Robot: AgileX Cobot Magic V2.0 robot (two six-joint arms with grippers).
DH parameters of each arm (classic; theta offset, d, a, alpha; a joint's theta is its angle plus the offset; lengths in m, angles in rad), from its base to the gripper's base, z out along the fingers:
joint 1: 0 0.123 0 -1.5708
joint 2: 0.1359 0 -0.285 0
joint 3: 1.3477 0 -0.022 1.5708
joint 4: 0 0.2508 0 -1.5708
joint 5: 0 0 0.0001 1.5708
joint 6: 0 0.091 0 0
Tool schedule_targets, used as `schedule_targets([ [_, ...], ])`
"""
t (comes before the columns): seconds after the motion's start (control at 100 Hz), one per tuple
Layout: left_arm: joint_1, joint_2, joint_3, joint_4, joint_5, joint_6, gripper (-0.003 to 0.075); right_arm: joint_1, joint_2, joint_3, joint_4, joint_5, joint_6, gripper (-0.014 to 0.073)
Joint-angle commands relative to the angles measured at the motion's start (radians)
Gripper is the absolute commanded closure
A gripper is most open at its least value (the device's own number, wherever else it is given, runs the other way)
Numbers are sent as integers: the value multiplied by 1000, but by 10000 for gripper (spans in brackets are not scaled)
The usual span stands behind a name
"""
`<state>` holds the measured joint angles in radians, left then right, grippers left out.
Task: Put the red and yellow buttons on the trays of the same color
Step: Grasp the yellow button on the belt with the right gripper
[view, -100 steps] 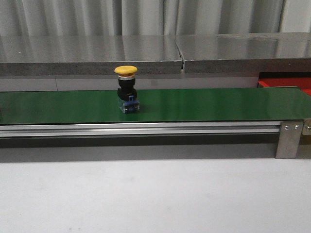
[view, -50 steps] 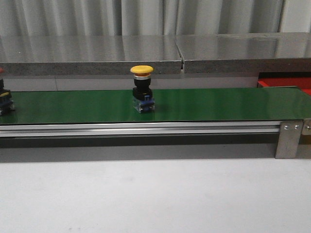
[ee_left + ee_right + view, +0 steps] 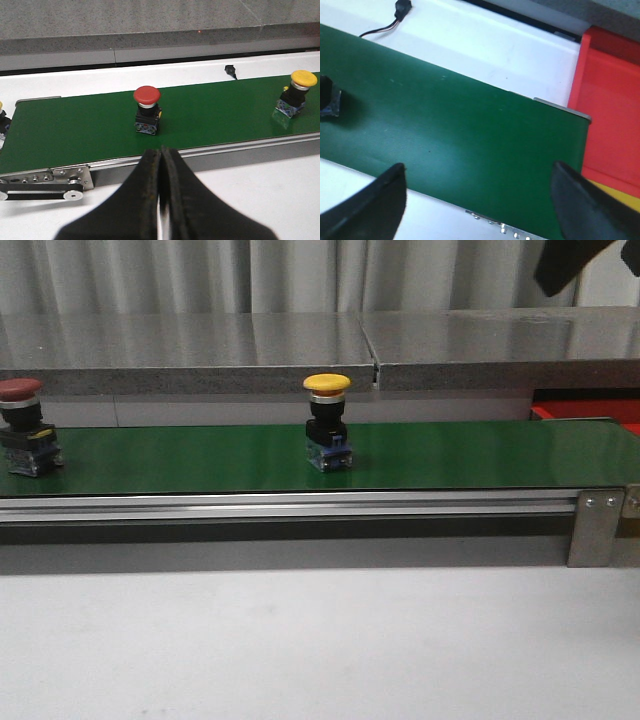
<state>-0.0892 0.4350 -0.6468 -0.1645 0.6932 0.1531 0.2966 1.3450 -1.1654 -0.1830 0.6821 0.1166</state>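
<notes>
A yellow-capped button (image 3: pixel 327 426) stands upright near the middle of the green belt (image 3: pixel 450 455). A red-capped button (image 3: pixel 22 430) stands upright at the belt's left end. In the left wrist view the red button (image 3: pixel 147 110) is just beyond my left gripper (image 3: pixel 161 151), which is shut and empty over the white table; the yellow button (image 3: pixel 298 93) is farther along. My right gripper (image 3: pixel 477 170) hangs open and empty above the belt's end, next to the red tray (image 3: pixel 609 100). A yellow tray edge (image 3: pixel 620 196) shows beside it.
A grey steel shelf (image 3: pixel 300 345) runs behind the belt. The belt's metal end bracket (image 3: pixel 597 528) stands at the right. A dark part of my right arm (image 3: pixel 566 260) shows at the top right. Another button (image 3: pixel 2 122) sits at the belt's far end. A black cable (image 3: pixel 395 17) lies behind the belt.
The yellow button has travelled right along the belt. The red button has come into view at the left. My right arm has appeared at the top right.
</notes>
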Motion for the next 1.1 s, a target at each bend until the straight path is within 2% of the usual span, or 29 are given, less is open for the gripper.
schedule_targets([
  [0.0, -8, 6, -25, -16, -65, 1, 739, 31, 41, -123, -15, 61, -40, -66],
  [0.13, -8, 6, -25, -16, -65, 1, 739, 72, 144, -263, 15, 193, -108, -50],
  [0.3, -8, 6, -21, -16, -65, 1, 739, 83, 264, -415, 154, 325, -216, -50],
  [0.48, -8, 6, -21, -16, -65, 1, 739, 83, 377, -535, 243, 423, -303, -50],
  [0.9, -8, 6, -21, -16, -65, 1, 739, 83, 534, -614, 285, 411, -311, -45],
  [0.97, -8, 6, -21, -16, -65, 1, 739, 83, 545, -614, 285, 403, -314, 11],
  [1.09, -8, 6, -21, -16, -65, 1, 739, 83, 552, -614, 285, 401, -314, 247],
])
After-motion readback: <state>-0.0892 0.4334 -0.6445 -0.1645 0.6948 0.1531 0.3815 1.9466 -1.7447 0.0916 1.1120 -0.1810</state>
